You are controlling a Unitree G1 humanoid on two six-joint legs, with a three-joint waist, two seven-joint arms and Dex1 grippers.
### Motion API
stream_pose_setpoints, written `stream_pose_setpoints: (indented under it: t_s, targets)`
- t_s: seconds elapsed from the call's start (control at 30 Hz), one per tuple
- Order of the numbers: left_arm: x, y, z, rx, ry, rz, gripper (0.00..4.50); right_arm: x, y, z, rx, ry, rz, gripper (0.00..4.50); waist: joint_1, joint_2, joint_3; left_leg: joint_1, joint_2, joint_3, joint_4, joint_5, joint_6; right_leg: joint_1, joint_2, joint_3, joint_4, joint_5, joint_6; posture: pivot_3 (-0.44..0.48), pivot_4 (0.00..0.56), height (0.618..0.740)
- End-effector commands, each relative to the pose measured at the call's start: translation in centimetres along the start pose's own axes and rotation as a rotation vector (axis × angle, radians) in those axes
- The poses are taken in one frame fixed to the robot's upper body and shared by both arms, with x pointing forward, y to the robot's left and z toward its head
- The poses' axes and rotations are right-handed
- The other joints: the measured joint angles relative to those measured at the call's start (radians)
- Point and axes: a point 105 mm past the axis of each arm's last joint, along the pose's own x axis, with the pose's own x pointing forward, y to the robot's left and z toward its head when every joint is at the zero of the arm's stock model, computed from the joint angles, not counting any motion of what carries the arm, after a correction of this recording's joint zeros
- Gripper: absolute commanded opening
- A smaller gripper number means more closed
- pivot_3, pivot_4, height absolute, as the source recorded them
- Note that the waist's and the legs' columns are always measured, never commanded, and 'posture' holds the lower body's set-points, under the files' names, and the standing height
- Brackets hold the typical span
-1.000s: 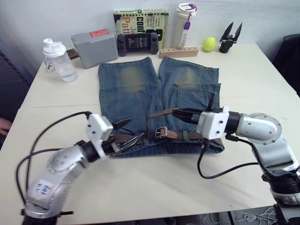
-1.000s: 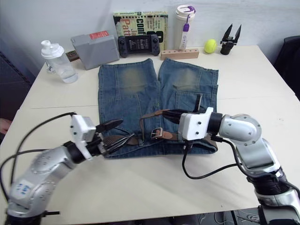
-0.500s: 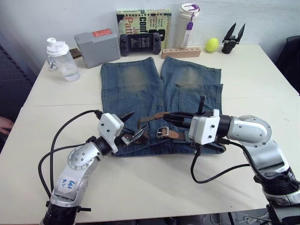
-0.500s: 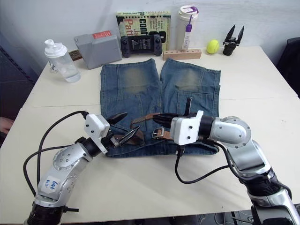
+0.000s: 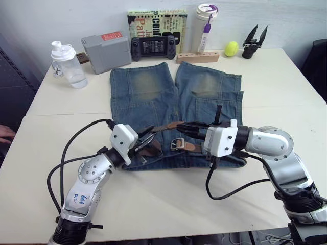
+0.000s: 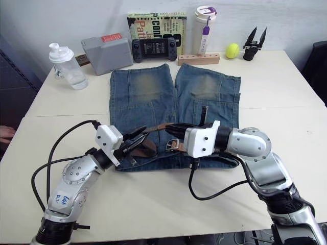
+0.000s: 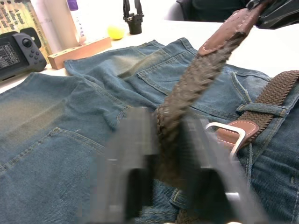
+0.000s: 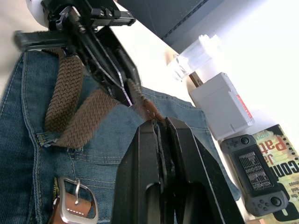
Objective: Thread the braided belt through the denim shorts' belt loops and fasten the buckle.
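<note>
Denim shorts (image 5: 153,97) flat on desk (image 5: 286,87); braided belt (image 5: 168,125) along waistband, buckle (image 5: 177,144) mid-front. Left tool (image 5: 145,138) clamped on belt slack; right tool (image 5: 185,126) clamped on leather tip. Belt limp, light, grippy weave; judge stiffer tip best hold for threading

Both arms are reaching in toward each other low over the table, elbows bent out to the sides, wrists roughly level. The left gripper (image 5: 147,137) points toward the right one, and its two black fingers (image 7: 133,154) are pinched on the braided belt (image 7: 196,79), one on each side of the strap. The right gripper (image 5: 185,126) points back at the left, its fingers (image 8: 180,154) clamped tight together on the belt's tip, so the strap runs between the two.
</note>
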Motion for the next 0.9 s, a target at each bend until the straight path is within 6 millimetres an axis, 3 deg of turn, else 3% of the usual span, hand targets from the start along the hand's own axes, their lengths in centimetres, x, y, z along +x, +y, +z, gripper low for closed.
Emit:
stream_pose_setpoints:
  t_s: [0.03,0.23,0.27,0.37,0.5,0.57,0.73,0.9]
  targets:
    - [-0.1,-0.3,1.0,0.037,-0.037,-0.013,0.03,0.1,-0.5,1.1,-0.022,-0.031,-0.013,0.0,0.0,0.0,0.0,0.0,0.0,0.0,0.0,0.0,0.0,0.0,0.0,0.0,0.0,0.0,0.0,0.0,0.15,0.731]
    - [-0.3,-0.5,0.6,0.034,-0.01,-0.017,0.03,-0.3,-1.9,-0.2,0.081,0.034,-0.113,0.0,0.0,0.0,0.0,0.0,0.0,0.0,0.0,0.0,0.0,0.0,0.0,0.0,0.0,0.0,0.0,0.0,0.15,0.731]
    - [-0.3,-0.5,0.5,0.031,-0.007,-0.016,0.0,-0.5,-2.2,-0.4,0.104,0.045,-0.132,0.72,0.001,0.0,0.0,0.0,0.0,0.0,0.0,0.0,0.0,0.0,0.0,0.0,0.0,0.0,0.0,0.0,0.15,0.731]
    - [-0.2,-0.5,0.3,0.028,0.002,-0.009,0.0,-1.6,-1.8,-1.4,0.168,0.101,-0.133,1.9,0.003,0.0,0.0,0.0,0.0,0.0,0.0,0.0,0.0,0.0,0.0,0.0,0.0,0.0,0.0,0.0,0.15,0.731]
    - [-0.2,-0.2,0.2,0.018,0.01,0.005,0.0,-2.8,0.6,-2.5,0.278,0.17,-0.073,3.77,0.003,0.0,0.0,-0.001,0.0,0.0,0.0,0.0,0.0,0.001,0.0,-0.001,0.0,0.0,0.0,0.0,0.15,0.731]
    - [-0.2,0.1,0.2,0.008,0.007,0.02,0.0,-3.1,2.0,-2.8,0.313,0.196,-0.05,4.46,0.002,0.0,0.0,0.0,0.0,0.0,0.0,0.0,0.0,0.0,0.0,-0.001,0.0,0.0,0.0,0.0,0.15,0.731]
    - [-0.2,0.6,0.8,-0.013,-0.009,0.037,0.0,-2.4,5.7,-4.0,0.355,0.26,-0.009,4.46,0.001,0.0,0.0,0.0,0.0,0.0,0.0,0.0,0.0,0.0,0.0,0.0,0.0,0.0,0.0,0.0,0.15,0.731]
    - [-0.4,0.7,1.4,-0.033,-0.023,0.018,0.0,-2.1,7.3,-6.1,0.301,0.359,-0.015,4.46,0.002,0.0,0.0,0.0,0.0,0.0,0.0,0.0,0.0,0.0,0.0,0.0,0.0,0.0,0.0,0.0,0.15,0.731]
